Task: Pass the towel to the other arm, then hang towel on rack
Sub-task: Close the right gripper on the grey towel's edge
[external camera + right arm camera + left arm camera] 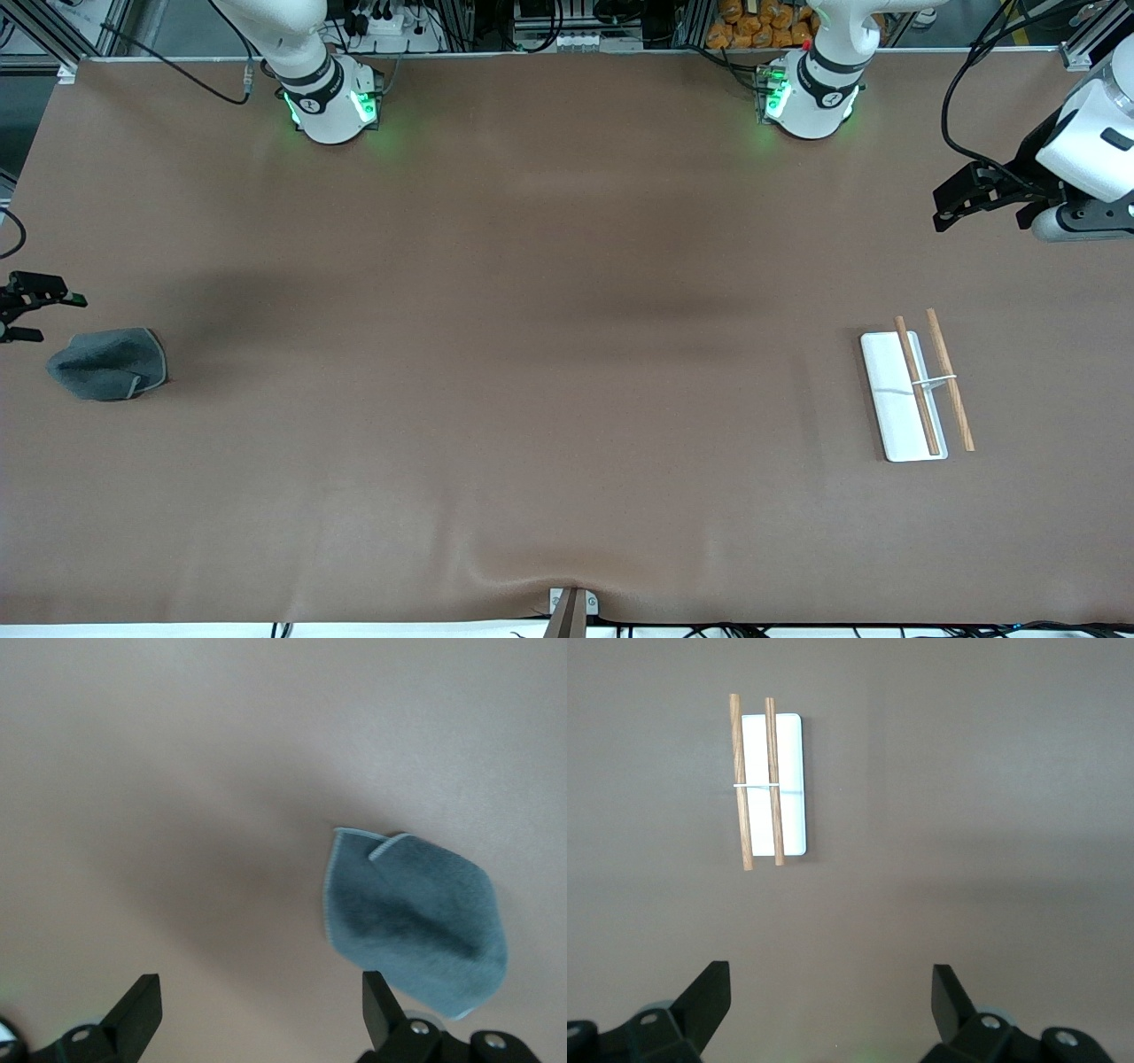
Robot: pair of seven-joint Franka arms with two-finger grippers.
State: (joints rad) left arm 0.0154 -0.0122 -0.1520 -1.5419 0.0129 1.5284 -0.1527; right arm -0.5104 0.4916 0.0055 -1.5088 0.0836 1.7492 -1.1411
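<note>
Towel [108, 363] lies crumpled below the right tool [35, 306]; both tools, left [961, 204] included, gape wide and empty.

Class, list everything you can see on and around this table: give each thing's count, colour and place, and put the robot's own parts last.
towel: one, teal blue, crumpled flat on the table at the right arm's end.
rack: one, white flat base with two light-brown wooden rods joined by a thin white crossbar, on the table at the left arm's end.
table: one, covered in brown.
arm bases: two, white with green lights, along the table edge farthest from the front camera.
right hand: one, black, open, empty, up in the air beside the towel at the table's edge.
left hand: one, black, open, empty, up over the table at the left arm's end, farther from the front camera than the rack.
</note>
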